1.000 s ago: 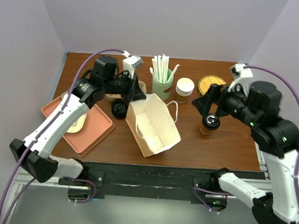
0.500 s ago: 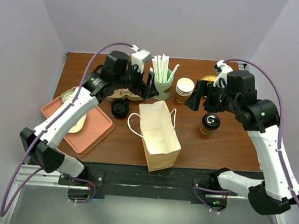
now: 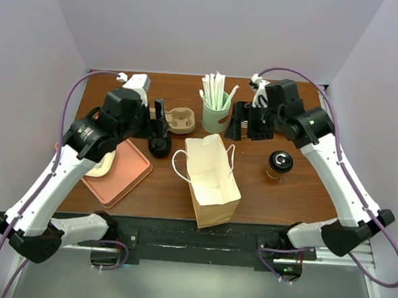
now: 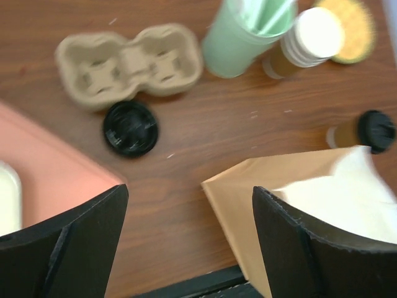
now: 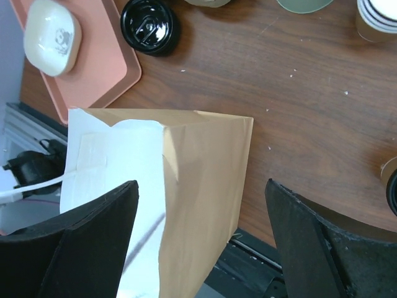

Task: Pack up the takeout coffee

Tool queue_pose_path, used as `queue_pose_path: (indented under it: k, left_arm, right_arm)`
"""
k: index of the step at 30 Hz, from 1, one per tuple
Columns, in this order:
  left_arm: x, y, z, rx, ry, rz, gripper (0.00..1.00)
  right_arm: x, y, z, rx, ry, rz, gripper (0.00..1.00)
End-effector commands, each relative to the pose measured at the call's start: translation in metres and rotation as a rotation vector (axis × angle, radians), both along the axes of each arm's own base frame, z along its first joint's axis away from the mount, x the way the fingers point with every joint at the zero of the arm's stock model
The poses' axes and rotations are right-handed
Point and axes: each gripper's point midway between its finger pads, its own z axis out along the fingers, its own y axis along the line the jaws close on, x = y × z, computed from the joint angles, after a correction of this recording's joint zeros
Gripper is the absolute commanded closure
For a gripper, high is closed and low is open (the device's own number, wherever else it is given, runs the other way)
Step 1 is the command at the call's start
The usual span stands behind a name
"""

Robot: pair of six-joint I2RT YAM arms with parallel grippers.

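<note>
The paper bag (image 3: pixel 210 180) has swung from its slanted, wide-open pose to stand free (the left fingers (image 4: pixel 68 236) have let go). The right arm (image 3: pixel 308 125) has left the takeout coffee (image 3: pixel 280 162), moving to the left.

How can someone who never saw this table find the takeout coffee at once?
Start at the open paper bag in the middle of the table. Right of it in the top view, standing alone, is the takeout coffee. It is a short brown cup under a black lid; the cup stack is white-topped, and the loose black lid has no cup.
</note>
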Motion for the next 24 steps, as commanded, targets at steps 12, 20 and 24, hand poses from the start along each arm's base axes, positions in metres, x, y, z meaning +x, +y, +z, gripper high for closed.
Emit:
queue_pose_path:
  k: [12, 20, 24]
  left_arm:
    - [0.01, 0.064, -0.037, 0.113, 0.136, 0.364, 0.16]
    - [0.016, 0.056, -0.042, 0.135, 0.152, 0.294, 0.14]
    - [0.029, 0.052, -0.037, 0.148, 0.129, 0.287, 0.11]
  right_arm:
    - [0.016, 0.023, -0.013, -0.35, -0.064, -0.014, 0.37]
    - [0.017, 0.019, -0.015, -0.321, -0.083, -0.068, 0.8]
    - [0.019, 0.011, -0.008, -0.304, -0.099, -0.145, 0.97]
